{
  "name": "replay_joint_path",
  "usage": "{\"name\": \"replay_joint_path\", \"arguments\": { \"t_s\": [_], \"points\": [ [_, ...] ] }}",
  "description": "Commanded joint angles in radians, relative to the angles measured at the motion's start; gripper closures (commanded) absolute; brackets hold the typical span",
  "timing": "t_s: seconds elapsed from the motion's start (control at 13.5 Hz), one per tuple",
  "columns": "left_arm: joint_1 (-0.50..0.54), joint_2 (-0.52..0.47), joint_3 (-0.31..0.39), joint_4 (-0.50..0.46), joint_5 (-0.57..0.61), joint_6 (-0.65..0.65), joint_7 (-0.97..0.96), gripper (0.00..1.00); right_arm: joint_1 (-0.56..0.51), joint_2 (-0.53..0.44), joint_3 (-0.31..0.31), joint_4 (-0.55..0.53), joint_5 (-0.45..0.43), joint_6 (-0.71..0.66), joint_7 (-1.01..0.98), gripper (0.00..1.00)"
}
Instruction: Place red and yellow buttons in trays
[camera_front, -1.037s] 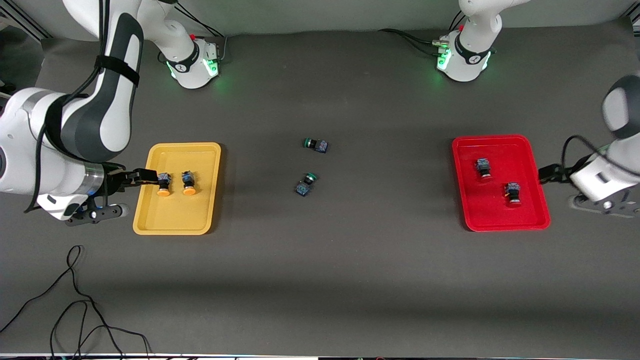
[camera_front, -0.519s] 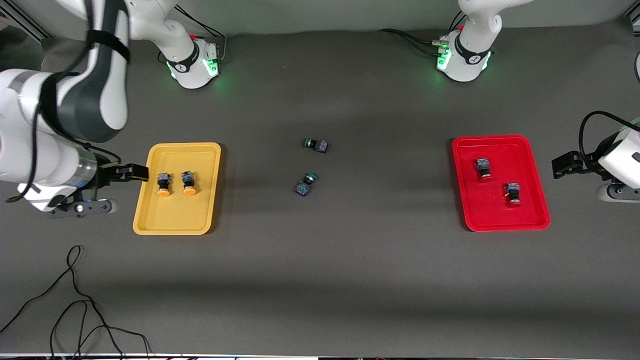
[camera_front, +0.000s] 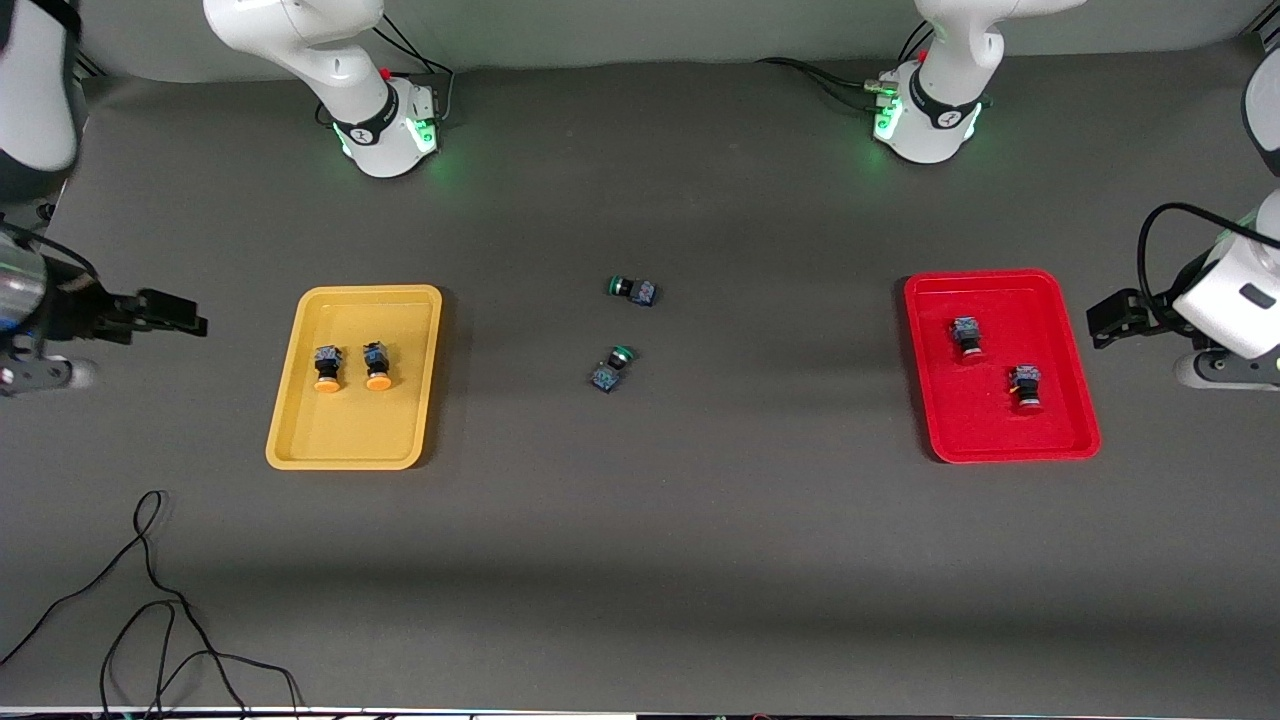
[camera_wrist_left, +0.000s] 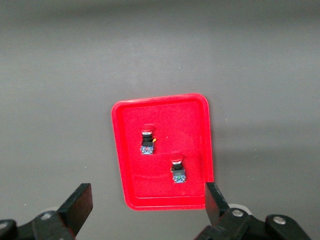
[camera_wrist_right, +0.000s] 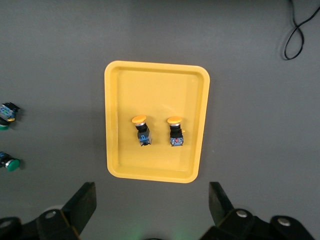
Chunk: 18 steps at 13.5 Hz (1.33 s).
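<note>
On the dark table I see the shallow yellow plastic tray (camera_front: 352, 440) holding both orange-capped buttons (camera_front: 326, 368); the red plastic tray (camera_front: 990, 440) holds two red-capped buttons (camera_front: 966, 335). My right gripper (camera_wrist_right: 152, 210), apparently empty, has withdrawn, fingers spread; left gripper (camera_wrist_left: 149, 202) hangs open too.

the dark grey table (camera_front: 640, 560) is covered by a matte mat. a yellow tray (camera_front: 300, 430) is set on it toward the right arm's end, and a red tray (camera_front: 1075, 420) toward the left arm's end. two green-capped switches (camera_front: 631, 290) (camera_front: 611, 368) are laid near the middle, close together. a black cable (camera_front: 150, 610) is coiled at the near corner by the right arm's end.
</note>
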Motion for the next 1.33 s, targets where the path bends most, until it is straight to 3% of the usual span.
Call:
{"name": "replay_joint_path", "arguments": {
  "t_s": [0.0,0.15,0.3,0.59,1.26],
  "points": [
    [-0.064,-0.116,0.08,-0.146,-0.023,0.056,-0.016,0.0,-0.038,-0.069,0.058,-0.069,-0.031,0.025,0.064,0.0],
    [-0.013,-0.16,0.058,-0.212,-0.029,0.082,-0.016,0.0,-0.035,-0.082,0.059,-0.086,-0.031,0.038,0.092,0.0],
    [0.147,-0.158,-0.09,-0.193,-0.077,0.063,-0.008,0.0,-0.037,-0.08,0.056,-0.107,-0.031,0.067,0.09,0.0],
    [0.13,-0.157,-0.08,-0.142,-0.075,0.019,-0.013,0.0,-0.038,-0.079,0.052,-0.097,-0.033,0.076,0.086,0.0],
    [0.131,-0.158,-0.078,-0.128,-0.067,-0.028,-0.013,0.0,-0.037,-0.069,0.053,-0.055,-0.065,0.052,0.09,0.0]
  ]
}}
